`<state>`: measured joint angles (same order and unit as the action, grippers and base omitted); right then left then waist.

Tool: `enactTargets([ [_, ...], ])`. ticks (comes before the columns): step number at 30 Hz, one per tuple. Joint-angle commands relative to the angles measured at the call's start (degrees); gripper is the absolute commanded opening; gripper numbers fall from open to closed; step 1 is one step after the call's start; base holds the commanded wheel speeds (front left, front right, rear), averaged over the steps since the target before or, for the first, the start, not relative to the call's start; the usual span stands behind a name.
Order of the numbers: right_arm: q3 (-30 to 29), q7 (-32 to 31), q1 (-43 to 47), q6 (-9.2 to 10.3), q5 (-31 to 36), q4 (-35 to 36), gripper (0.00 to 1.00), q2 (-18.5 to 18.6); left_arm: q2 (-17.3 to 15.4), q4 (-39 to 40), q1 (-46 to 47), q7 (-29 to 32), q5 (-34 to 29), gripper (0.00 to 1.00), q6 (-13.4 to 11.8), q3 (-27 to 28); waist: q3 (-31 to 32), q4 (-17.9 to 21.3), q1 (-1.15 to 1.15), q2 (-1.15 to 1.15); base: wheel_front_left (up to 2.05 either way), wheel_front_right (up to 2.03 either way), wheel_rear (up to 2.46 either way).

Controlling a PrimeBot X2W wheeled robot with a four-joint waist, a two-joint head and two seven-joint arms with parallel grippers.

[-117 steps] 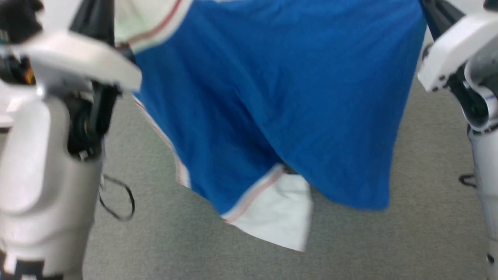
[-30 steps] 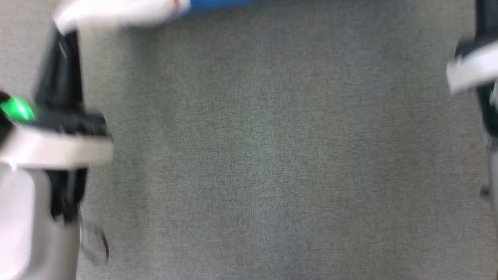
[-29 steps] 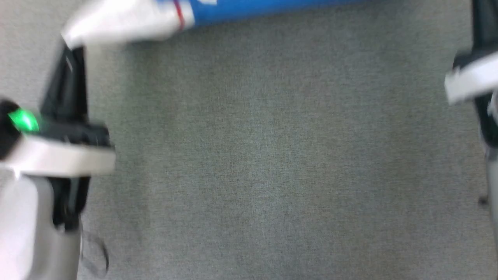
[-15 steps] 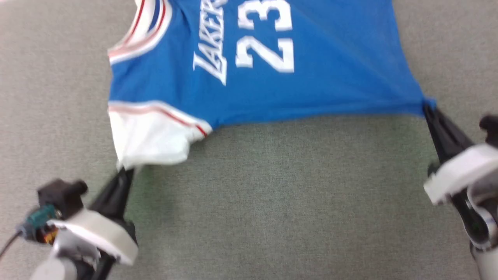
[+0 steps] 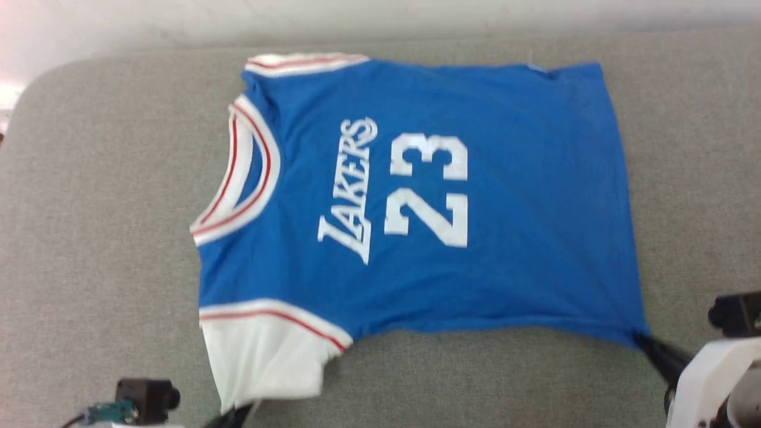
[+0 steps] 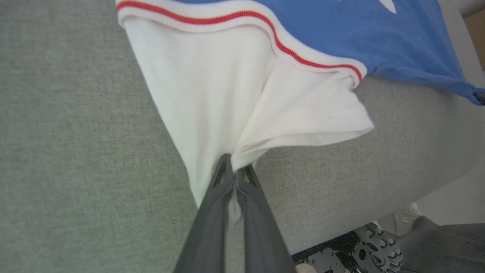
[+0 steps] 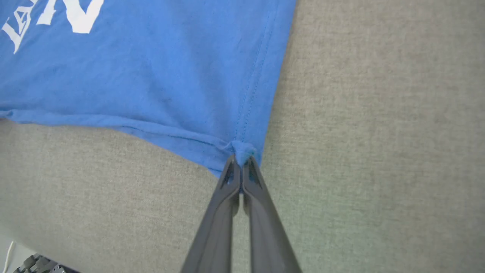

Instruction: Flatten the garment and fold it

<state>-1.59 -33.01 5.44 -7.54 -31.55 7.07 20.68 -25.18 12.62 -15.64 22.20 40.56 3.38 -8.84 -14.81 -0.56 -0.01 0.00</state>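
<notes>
Head: shirt [image 5: 416, 196] is being laid front-up on the grey pad [image 5: 89, 208], its near edge pulled taut for flattening. Seconds ago it was being held hanging.
Left wrist: left gripper [image 6: 235, 168] is being clamped on the white sleeve [image 6: 227, 94].
Right wrist: right gripper [image 7: 239, 161] is being clamped on the hem corner [image 7: 242, 149].

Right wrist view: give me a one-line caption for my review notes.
The right gripper pinches the bunched hem corner of the blue jersey, which lies spread on a grey fabric surface.

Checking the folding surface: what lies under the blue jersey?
The jersey lies spread on a grey fabric surface, visible all around it. Anything directly beneath the cloth is covered.
</notes>
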Motion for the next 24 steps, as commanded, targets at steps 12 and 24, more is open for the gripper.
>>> enactTargets([
  [12,-3.84,-19.45,13.24,0.05,-4.84,5.07,0.00,-4.37,-1.70,5.67,-9.57,9.62,5.63,0.00,-3.24,-2.17,6.41,-0.87,0.01,0.00,0.00,0.00,0.00],
  [24,-9.56,-28.62,20.40,0.05,-6.35,10.97,0.00,-9.52,-2.77,11.96,-16.21,10.26,7.08,0.00,-5.83,-0.06,10.60,-0.98,0.01,0.00,0.00,0.00,0.00],
])
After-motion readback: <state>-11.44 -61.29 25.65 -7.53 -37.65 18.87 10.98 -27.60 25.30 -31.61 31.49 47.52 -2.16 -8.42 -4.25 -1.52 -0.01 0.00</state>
